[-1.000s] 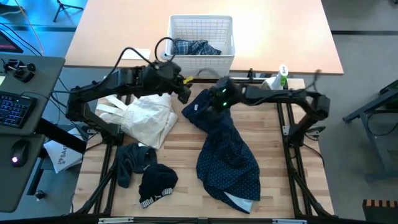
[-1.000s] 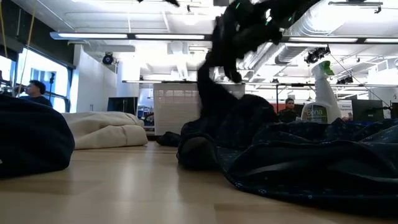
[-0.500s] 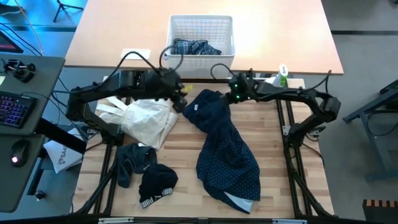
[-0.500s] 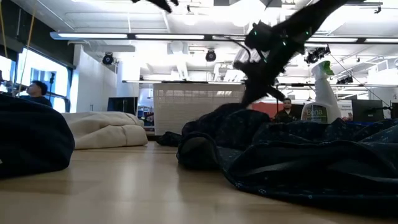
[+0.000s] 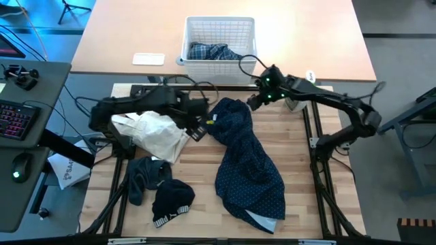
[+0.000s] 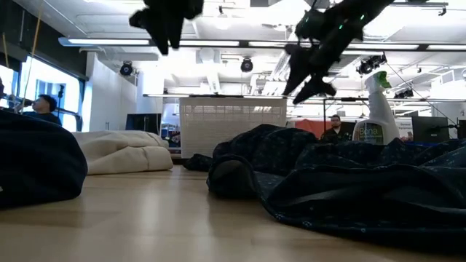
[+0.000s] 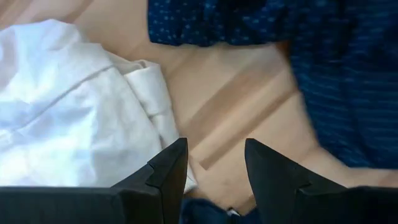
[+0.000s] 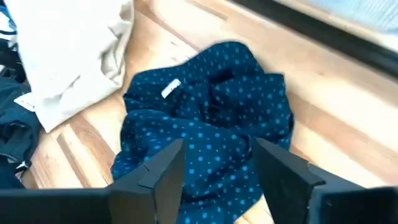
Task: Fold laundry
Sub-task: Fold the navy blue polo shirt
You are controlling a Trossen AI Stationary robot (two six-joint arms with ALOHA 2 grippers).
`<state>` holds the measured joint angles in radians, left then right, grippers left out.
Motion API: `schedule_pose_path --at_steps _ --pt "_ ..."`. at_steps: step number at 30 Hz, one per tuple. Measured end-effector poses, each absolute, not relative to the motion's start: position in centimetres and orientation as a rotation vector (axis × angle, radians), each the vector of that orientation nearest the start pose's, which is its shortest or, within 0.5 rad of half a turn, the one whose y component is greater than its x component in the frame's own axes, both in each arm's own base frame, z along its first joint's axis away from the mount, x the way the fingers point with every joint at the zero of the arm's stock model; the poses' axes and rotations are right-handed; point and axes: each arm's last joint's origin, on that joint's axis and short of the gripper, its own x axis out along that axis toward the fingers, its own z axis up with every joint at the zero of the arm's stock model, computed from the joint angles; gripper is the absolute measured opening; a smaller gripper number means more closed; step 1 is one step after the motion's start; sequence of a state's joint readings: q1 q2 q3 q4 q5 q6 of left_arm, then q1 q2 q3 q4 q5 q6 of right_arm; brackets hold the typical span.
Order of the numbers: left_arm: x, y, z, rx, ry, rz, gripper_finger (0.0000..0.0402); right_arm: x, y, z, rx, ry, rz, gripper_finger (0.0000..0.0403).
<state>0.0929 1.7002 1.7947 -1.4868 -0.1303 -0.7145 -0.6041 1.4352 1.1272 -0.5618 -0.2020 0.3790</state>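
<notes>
1. One navy dotted shirt (image 5: 246, 158) lay on the bench.
2. One cream garment (image 5: 153, 133) lay near the bench's left edge.
3. Two small dark pieces (image 5: 160, 189) lay toward the near left corner.
4. One plaid shirt (image 5: 214, 52) sat in one white basket (image 5: 219, 28).
5. One spray bottle (image 6: 373, 109) stood at the far right corner.

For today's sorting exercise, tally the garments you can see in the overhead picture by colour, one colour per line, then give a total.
Navy with white dots: 1, the navy shirt
Cream: 1, the cream garment
Black or dark grey: 2, the dark grey piece and the black piece
Blue-and-white plaid: 1, the plaid shirt in the basket
Total: 5
</notes>
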Motion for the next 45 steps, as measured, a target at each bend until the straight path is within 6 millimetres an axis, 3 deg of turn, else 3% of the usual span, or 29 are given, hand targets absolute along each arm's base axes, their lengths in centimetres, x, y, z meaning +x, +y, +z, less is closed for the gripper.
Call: schedule_pose_path --at_steps 4,7,11,14,18,25,30,35,38,41,43,45 --pt "33.0 3.7 32.6 -0.514 1.320 0.756 0.0147 23.2 -13.6 28.6 0.611 0.764 -0.537 0.0203" --pt "34.6 4.1 30.7 -0.497 1.330 0.791 0.0147 22.0 -10.9 27.6 0.588 0.790 -0.499 0.0204" --pt "35.8 3.9 29.6 -0.387 1.282 0.844 0.0147 20.3 -8.2 26.0 0.614 0.807 -0.455 0.0204" --pt "36.4 4.2 28.7 -0.466 1.320 0.753 0.0147 19.1 -6.9 25.1 0.640 0.806 -0.445 0.0204" --pt "36.7 8.0 25.3 -0.709 1.317 0.662 0.0147 17.8 -6.1 24.4 0.656 0.788 -0.438 0.0204" --pt "34.8 12.6 20.2 -0.841 1.252 0.862 0.0165 16.9 -5.7 24.9 0.631 0.741 -0.421 0.0204" --pt "34.2 14.2 17.4 -0.868 1.167 0.929 0.0181 17.1 -5.9 25.1 0.615 0.709 -0.412 0.0204" --pt "35.1 14.4 14.6 -0.813 1.114 0.817 0.0169 17.3 -6.0 25.3 0.618 0.671 -0.407 0.0204" --pt "35.5 14.6 14.0 -0.742 1.160 0.774 0.0131 17.4 -6.0 25.4 0.658 0.655 -0.421 0.0204" --pt "36.1 15.2 14.7 -0.548 1.196 0.713 0.0059 17.5 -6.0 25.5 0.703 0.631 -0.435 0.0204" --pt "36.7 16.0 16.3 -0.375 1.207 0.698 0.0018 17.6 -6.1 25.6 0.723 0.608 -0.437 0.0204" --pt "37.5 17.2 18.7 -0.199 1.168 0.707 0.0013 17.7 -6.1 25.7 0.739 0.595 -0.441 0.0204"
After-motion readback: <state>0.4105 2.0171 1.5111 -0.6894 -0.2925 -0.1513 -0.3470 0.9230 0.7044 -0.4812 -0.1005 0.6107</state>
